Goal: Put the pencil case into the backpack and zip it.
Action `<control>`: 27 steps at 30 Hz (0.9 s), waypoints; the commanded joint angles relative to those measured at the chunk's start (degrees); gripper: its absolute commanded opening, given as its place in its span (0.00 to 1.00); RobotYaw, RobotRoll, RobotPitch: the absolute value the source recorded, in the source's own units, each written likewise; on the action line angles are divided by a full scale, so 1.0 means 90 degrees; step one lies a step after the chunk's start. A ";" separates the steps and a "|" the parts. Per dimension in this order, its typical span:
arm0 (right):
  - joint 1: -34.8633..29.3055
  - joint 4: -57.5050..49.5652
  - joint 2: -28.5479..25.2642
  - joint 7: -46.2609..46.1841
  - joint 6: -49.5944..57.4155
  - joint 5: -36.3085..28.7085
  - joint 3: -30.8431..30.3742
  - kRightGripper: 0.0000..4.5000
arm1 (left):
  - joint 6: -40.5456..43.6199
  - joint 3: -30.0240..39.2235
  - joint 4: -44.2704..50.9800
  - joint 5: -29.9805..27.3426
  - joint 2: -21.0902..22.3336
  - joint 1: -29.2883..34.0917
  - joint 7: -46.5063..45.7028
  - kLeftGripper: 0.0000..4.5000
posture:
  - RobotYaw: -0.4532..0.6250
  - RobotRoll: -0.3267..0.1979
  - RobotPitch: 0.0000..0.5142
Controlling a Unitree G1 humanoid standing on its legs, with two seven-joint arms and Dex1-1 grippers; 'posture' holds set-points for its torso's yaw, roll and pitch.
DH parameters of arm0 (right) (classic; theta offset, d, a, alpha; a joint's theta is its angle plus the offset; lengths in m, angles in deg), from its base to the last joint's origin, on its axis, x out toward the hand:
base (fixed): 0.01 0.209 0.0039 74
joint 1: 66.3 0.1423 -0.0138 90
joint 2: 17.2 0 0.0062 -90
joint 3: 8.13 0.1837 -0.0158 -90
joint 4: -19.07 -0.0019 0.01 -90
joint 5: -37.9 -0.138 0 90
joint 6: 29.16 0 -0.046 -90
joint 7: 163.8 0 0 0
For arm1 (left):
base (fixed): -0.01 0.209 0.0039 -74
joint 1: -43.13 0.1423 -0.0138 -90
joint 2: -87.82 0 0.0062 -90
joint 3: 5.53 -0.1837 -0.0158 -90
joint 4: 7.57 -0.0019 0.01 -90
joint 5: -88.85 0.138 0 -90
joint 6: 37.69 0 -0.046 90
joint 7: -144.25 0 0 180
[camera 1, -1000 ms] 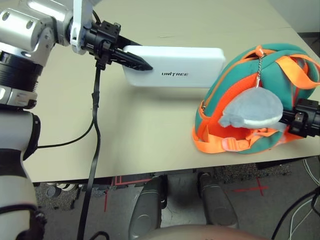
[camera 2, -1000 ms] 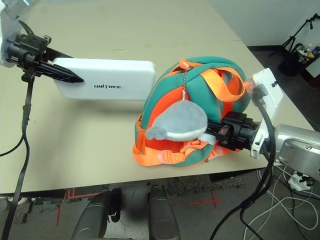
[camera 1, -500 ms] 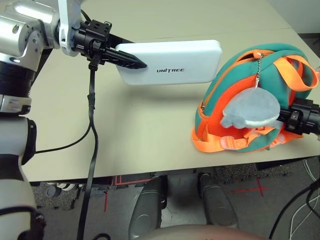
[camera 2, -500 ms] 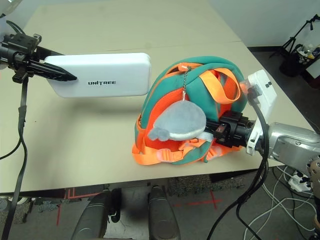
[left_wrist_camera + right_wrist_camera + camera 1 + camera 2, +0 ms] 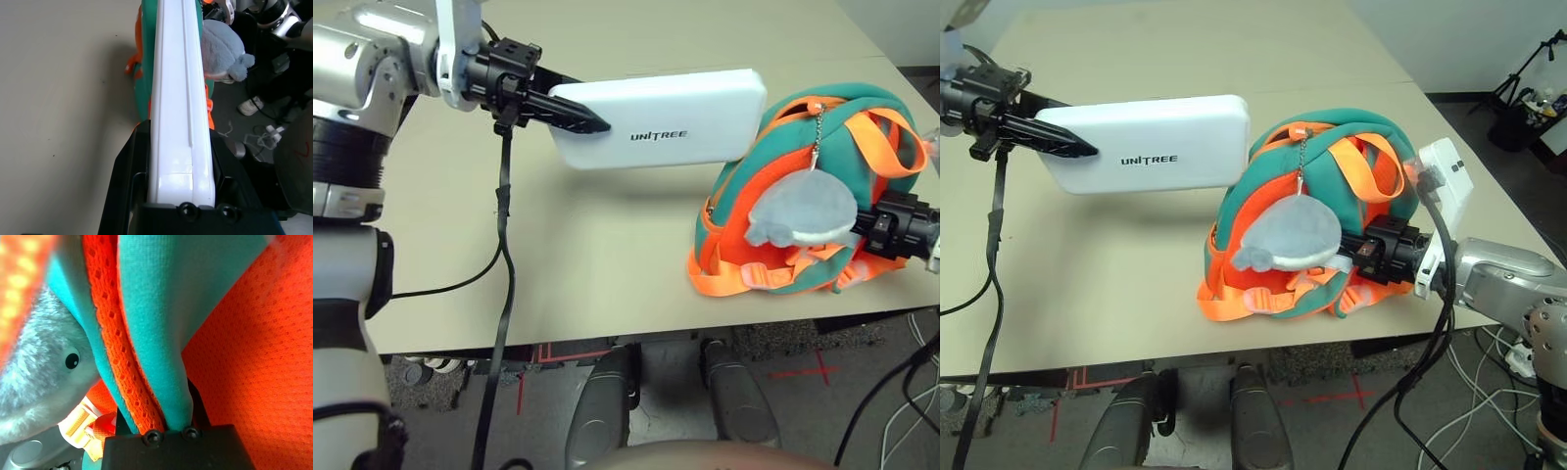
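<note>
- Your left gripper (image 5: 576,115) is clenched on one short end of the flat white rectangular pencil case (image 5: 671,130) with rounded corners and black "UNITREE" lettering, holding it up off the beige table (image 5: 587,245); one black finger lies across the lettered face, and the other is hidden behind the case.
- The case's far end reaches the top of the small teal-green and orange fabric backpack (image 5: 1332,196). From the head views you cannot tell whether that corner touches the fabric or sits just beside it.
- In the left wrist view the case (image 5: 178,103) runs edge-on between the two fingers and blocks most of the backpack beyond it.
- Your right gripper (image 5: 1371,259) is buried at the backpack's lower right side, fingertips covered by fabric. In the right wrist view it is pinched shut on a fold of teal fabric with orange mesh edging (image 5: 146,333).
- The grey plush shark charm (image 5: 801,215) hangs on a chain over the backpack's front and hides part of the orange zipper line.
- The backpack's opening is hard to make out.
- The backpack stands near the table's front edge.
</note>
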 commanded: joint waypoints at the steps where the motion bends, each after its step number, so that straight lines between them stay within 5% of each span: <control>1: -0.0026 0.0018 0.0098 -0.0021 0.0190 0.0125 -0.0238 0.03 | -0.0140 -0.0531 -0.0533 0.0368 -0.0264 -0.0454 0.0036 0.33 | 0.42 0.62 0.37; 9: 0.0103 0.0014 0.0196 -0.0026 0.0283 0.0212 -0.0249 0.03 | -0.0325 -0.1654 -0.1424 0.0522 -0.0830 -0.1218 0.0036 0.33 | 0.41 0.62 0.37; 21: 0.0153 -0.0054 0.0382 -0.0094 0.0363 0.0300 -0.0280 0.03 | -0.0342 -0.3682 -0.0600 -0.0682 -0.0559 -0.1948 0.0036 0.33 | 0.40 0.62 0.37; 27: 0.0286 0.0000 0.0545 -0.0106 0.0303 0.0532 -0.0456 0.03 | -0.0807 -0.4483 -0.0887 -0.0574 -0.1166 -0.2461 0.0036 0.33 | 0.41 0.62 0.36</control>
